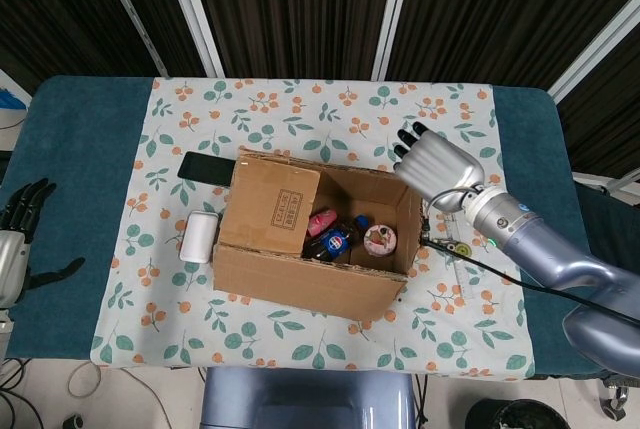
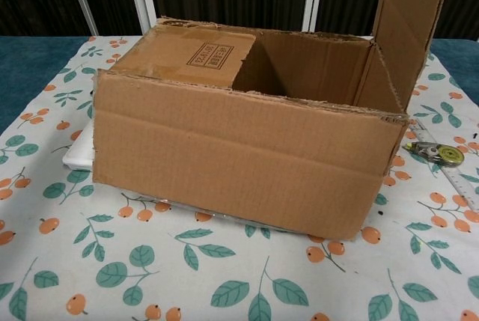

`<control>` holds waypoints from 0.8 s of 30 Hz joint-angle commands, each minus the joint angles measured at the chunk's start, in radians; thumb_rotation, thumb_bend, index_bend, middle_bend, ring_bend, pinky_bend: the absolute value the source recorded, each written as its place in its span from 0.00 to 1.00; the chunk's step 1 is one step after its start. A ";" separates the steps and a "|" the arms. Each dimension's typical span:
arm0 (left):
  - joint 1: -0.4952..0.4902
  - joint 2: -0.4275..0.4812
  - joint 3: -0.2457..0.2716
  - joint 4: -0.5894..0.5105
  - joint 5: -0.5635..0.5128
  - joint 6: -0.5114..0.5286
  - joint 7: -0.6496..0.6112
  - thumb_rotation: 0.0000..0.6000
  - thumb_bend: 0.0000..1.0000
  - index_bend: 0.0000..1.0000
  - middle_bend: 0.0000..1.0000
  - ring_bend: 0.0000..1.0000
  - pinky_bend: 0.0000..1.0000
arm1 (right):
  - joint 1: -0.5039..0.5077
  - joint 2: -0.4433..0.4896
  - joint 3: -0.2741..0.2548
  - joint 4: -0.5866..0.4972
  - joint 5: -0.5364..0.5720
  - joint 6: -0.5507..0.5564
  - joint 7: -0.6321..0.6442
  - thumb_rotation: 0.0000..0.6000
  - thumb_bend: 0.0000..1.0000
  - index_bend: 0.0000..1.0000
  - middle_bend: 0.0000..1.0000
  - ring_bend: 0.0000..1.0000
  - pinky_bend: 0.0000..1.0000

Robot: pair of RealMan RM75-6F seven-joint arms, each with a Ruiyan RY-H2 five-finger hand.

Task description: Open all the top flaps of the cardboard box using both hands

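Now mid-table: cardboard box [image 1: 312, 249], right flap [image 2: 410, 18] raised, pushed by right hand [image 1: 437, 162] w/ fingers curled, gripping nothing. Left flap [image 1: 270, 208] flat over box; left hand [image 1: 14, 241] idle, empty, off table. Best pressed outward steadily, box kept still.

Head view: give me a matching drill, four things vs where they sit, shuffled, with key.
Things:
1. phone
2. right hand
3. left flap
4. left hand

Places or states:
A. lying closed over the box
B. at the raised right flap
C. on the cloth behind the box's left corner
D. at the table's far left edge

Pairs: 1-C, 2-B, 3-A, 4-D
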 commanded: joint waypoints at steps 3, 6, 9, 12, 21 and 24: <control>0.000 0.000 0.000 -0.001 -0.001 0.000 0.001 1.00 0.07 0.05 0.04 0.02 0.19 | -0.013 0.015 -0.002 -0.001 -0.005 0.003 -0.005 1.00 1.00 0.49 0.30 0.16 0.23; 0.000 0.000 0.000 -0.001 0.000 0.000 0.003 1.00 0.07 0.05 0.04 0.02 0.19 | -0.021 0.027 -0.005 0.001 -0.010 0.002 -0.009 1.00 1.00 0.49 0.30 0.16 0.23; 0.000 -0.001 0.000 -0.001 0.000 0.001 0.003 1.00 0.07 0.05 0.04 0.02 0.19 | -0.034 0.043 -0.011 0.005 -0.015 0.000 -0.013 1.00 1.00 0.49 0.29 0.16 0.23; 0.000 -0.001 0.000 0.000 0.001 0.001 0.005 1.00 0.07 0.05 0.04 0.02 0.19 | -0.051 0.055 -0.019 0.010 -0.026 0.000 -0.020 1.00 1.00 0.49 0.27 0.14 0.23; -0.001 -0.001 0.004 0.005 0.004 -0.003 0.011 1.00 0.07 0.05 0.04 0.02 0.19 | -0.124 0.080 -0.059 0.016 -0.001 0.027 -0.041 1.00 1.00 0.48 0.25 0.13 0.22; -0.002 -0.002 0.006 0.007 0.008 -0.004 0.016 1.00 0.07 0.05 0.04 0.02 0.19 | -0.160 0.076 -0.072 0.015 0.004 0.061 -0.044 1.00 0.97 0.44 0.24 0.13 0.22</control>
